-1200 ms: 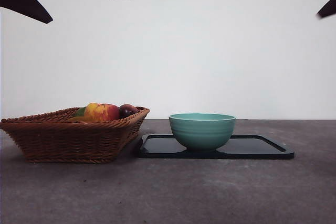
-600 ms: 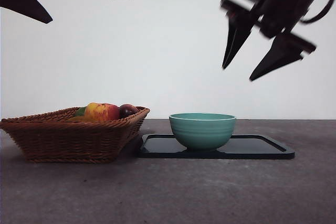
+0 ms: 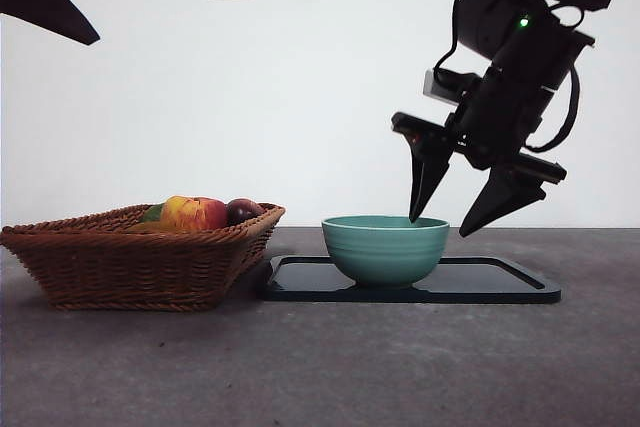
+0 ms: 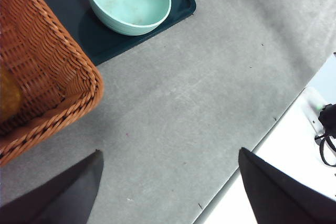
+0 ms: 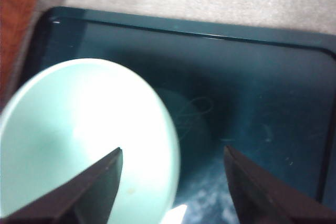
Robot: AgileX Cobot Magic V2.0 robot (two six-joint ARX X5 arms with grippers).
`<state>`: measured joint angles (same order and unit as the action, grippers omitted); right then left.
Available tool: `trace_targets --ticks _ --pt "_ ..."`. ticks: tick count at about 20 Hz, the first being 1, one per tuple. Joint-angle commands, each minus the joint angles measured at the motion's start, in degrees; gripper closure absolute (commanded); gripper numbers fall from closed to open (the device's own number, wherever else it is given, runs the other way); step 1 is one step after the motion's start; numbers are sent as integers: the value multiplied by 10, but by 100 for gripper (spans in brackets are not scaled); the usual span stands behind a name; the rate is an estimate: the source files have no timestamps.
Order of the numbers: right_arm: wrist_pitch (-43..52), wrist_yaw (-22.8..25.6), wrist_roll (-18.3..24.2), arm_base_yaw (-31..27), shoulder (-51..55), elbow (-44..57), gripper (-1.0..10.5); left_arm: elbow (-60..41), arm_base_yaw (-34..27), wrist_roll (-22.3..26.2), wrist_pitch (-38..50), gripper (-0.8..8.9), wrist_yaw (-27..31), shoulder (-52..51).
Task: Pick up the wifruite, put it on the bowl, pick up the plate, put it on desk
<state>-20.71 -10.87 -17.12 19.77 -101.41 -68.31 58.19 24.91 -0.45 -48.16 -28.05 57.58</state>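
The right claw [image 3: 455, 222] hangs spread wide over the rim of the bowl [image 3: 385, 249], holding nothing. The bowl sits on a dark tray [image 3: 500, 282]. The wifruite is hidden in the basket [image 3: 130, 262]. It should grab gently. The left claw [image 4: 168, 187] waits, spread. Grey worktop [image 3: 320, 367], white wall.

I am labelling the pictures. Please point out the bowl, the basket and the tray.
bowl [image 3: 385, 252], front view, on its ridged outer wall.
basket [image 3: 130, 267], front view, on its woven front side.
tray [image 3: 500, 279], front view, on its bare surface beside the bowl.
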Motion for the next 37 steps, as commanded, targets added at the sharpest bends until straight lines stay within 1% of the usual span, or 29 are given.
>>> trace_targets --ticks 1,5,9,14,17,20,24,26,30,33,37 --pt "13 5 7 3 -19 -11 737 7 3 13 0 408 -3 3" --pt "16 4 7 3 -19 -11 855 7 3 13 1 408 -3 3" --pt "17 4 7 3 -19 -11 932 7 3 13 1 408 -3 3" --pt "13 4 10 3 -3 -12 932 7 3 15 0 408 -3 3" --pt "-7 4 16 4 63 -12 932 7 3 15 1 408 -3 3" --pt "-53 0 30 8 149 -12 932 7 3 15 1 408 -3 3" --pt "-162 8 44 44 257 -10 932 7 3 15 1 408 -3 3" --pt "-190 24 44 70 293 0 932 7 3 15 0 408 -3 3" --pt "-183 76 38 133 355 71 932 7 3 15 0 408 -3 3" --pt "-163 80 34 167 360 132 932 7 3 15 -1 408 -3 3" --pt "-67 79 4 196 346 215 932 7 3 15 -1 408 -3 3"
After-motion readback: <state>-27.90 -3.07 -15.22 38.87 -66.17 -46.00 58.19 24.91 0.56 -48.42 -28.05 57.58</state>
